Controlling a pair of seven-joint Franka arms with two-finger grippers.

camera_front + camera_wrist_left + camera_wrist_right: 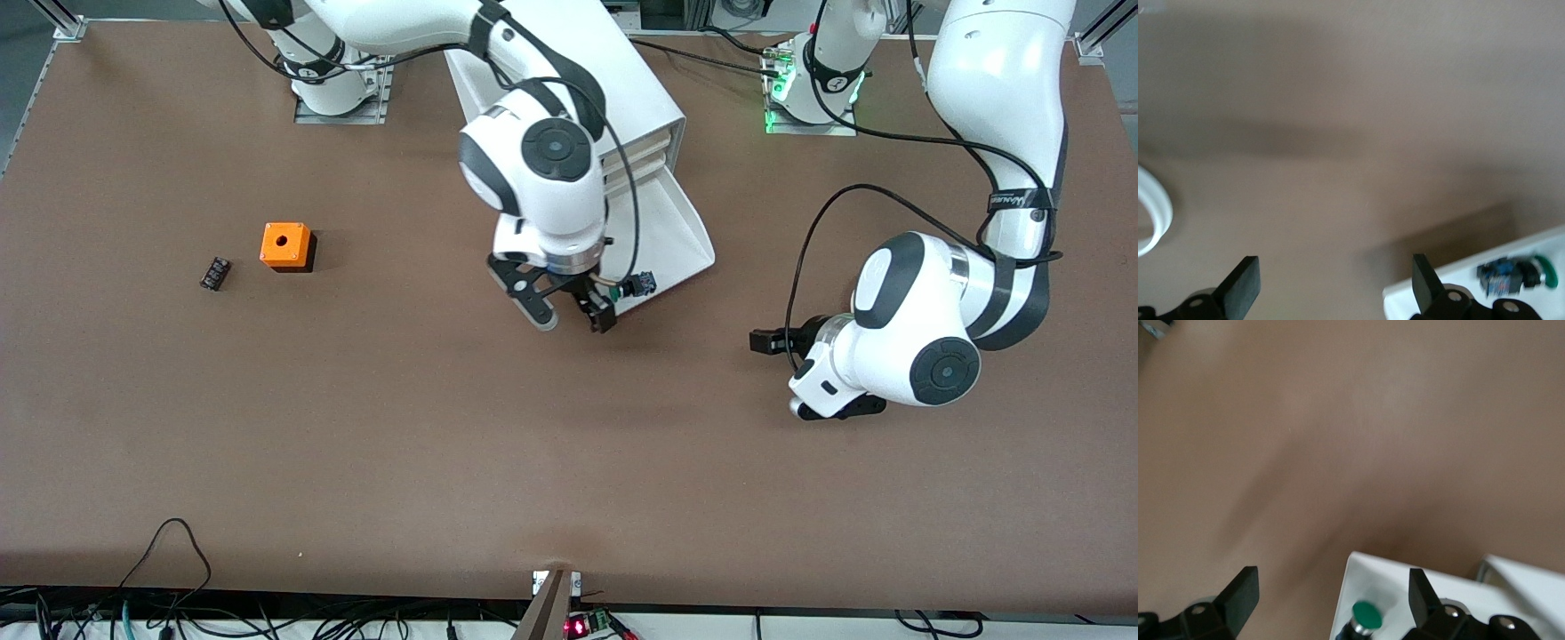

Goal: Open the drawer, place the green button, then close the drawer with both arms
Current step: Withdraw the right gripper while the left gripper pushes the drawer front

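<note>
Green-capped button (1366, 615) in drawer (1358, 577) | between right fingers (1423, 592), wide | left fingers (1245, 283) wide

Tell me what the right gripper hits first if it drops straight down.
Likely bare table: the open right gripper points down just off the open drawer front corner, where the button lies; depth is unclear.

High front camera facing robots, wrist cameras close over table, sharing drawer (680, 236)
</note>
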